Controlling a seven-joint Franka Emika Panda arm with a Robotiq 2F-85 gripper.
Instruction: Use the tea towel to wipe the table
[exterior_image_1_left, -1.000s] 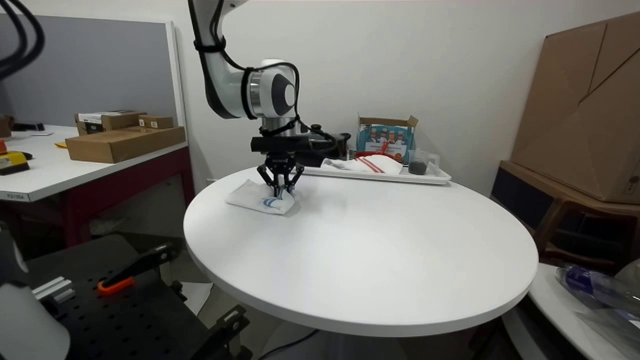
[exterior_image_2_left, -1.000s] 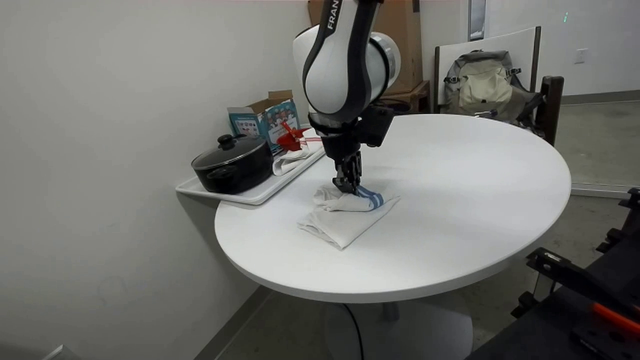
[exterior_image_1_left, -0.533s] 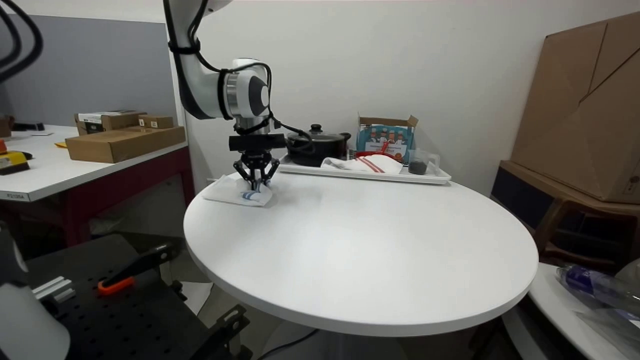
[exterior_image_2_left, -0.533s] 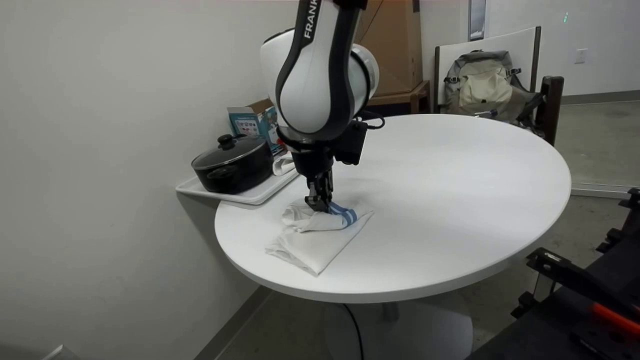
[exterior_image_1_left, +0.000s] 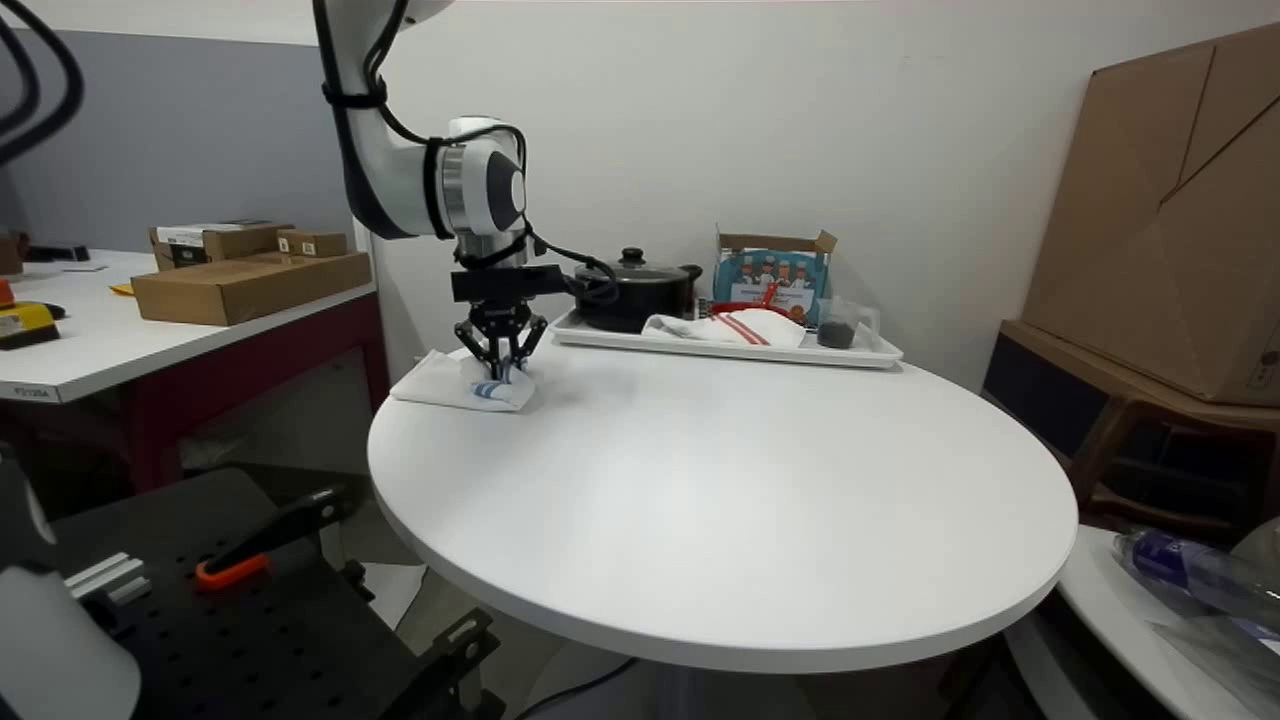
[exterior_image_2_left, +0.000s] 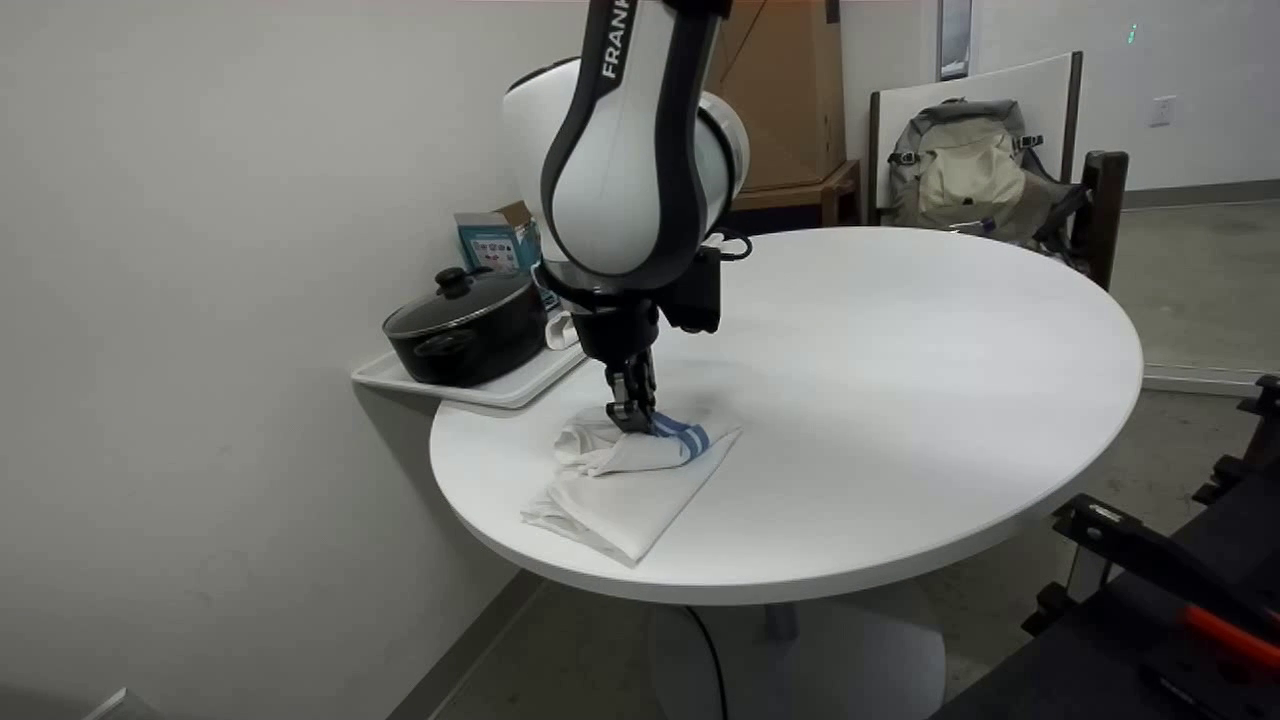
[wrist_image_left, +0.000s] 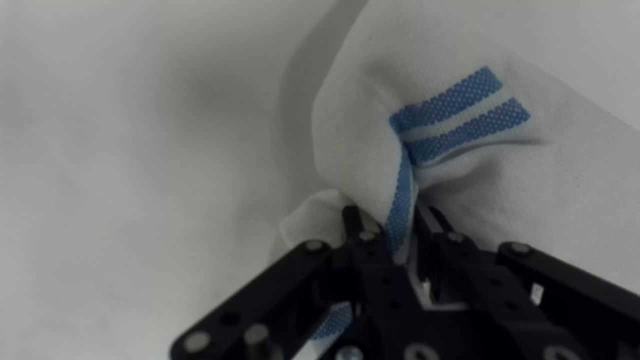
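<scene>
Pale, plain wall (exterior_image_1_left: 900, 150) rises beside the tabletop (exterior_image_1_left: 720, 500), which is round, white and smooth. To either side of the tabletop, in an exterior view, stand a desk (exterior_image_1_left: 100, 350) and a big carton (exterior_image_1_left: 1160, 220). At the tabletop's wall-side edge sits a tray (exterior_image_2_left: 520, 385) bearing a pot (exterior_image_2_left: 460, 335). On the tabletop, near its rim, lies the towel (exterior_image_2_left: 635, 500), blue-striped and bunched where the fingers (wrist_image_left: 370, 250) pinch it.
</scene>
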